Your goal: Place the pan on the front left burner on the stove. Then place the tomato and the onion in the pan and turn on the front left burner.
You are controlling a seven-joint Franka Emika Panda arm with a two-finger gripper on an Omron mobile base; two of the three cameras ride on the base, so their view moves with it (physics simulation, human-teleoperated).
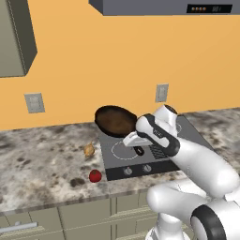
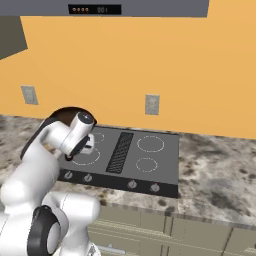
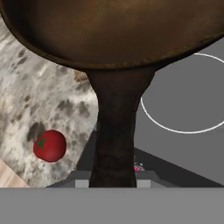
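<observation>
My gripper [image 1: 136,140] is shut on the handle of the pan [image 1: 115,120], a dark brown skillet held tilted in the air over the left side of the stove [image 1: 187,133]. The hand view has the pan [image 3: 118,30] across the top, with its handle running down between the fingertips of my gripper [image 3: 112,183]. Below and to the right lies the white ring of the front left burner [image 3: 188,94], bare. The tomato [image 1: 95,176] and the onion [image 1: 89,150] rest on the counter left of the stove. The tomato [image 3: 50,145] also appears at the lower left.
The stove knobs [image 2: 131,184] line its front edge, with a ribbed grille [image 2: 120,151] in the middle. A marbled counter [image 1: 42,164] spreads to the left, and more of the counter [image 2: 220,175] lies to the right. Wall sockets [image 1: 161,93] and an overhead hood [image 1: 168,6] sit behind.
</observation>
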